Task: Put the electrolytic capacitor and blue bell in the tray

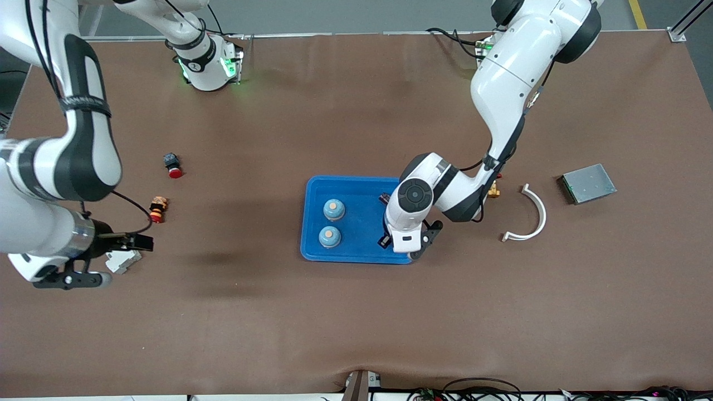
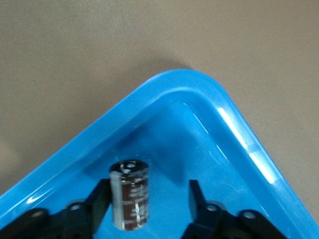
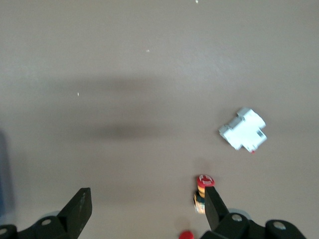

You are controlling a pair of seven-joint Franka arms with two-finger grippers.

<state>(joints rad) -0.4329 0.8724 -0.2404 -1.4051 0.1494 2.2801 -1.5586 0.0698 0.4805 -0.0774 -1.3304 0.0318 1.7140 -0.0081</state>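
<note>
While the left end effector (image 2: 147,204) sits low in the tray (image 2: 239,129), fingers parted, the electrolytic capacitor (image 2: 130,194) lies between them; two blue bells (image 1: 333,209) rest in the tray; the right end effector (image 3: 147,209) moves open above the counter (image 1: 356,312).

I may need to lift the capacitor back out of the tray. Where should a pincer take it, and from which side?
Probably by the round side wall, coming straight down from above. The capacitor seems to lie on its side in a corner of the tray, and the left pincer straddles it with fingers open, one beside the body, the other clear, so the sides look reachable.
</note>
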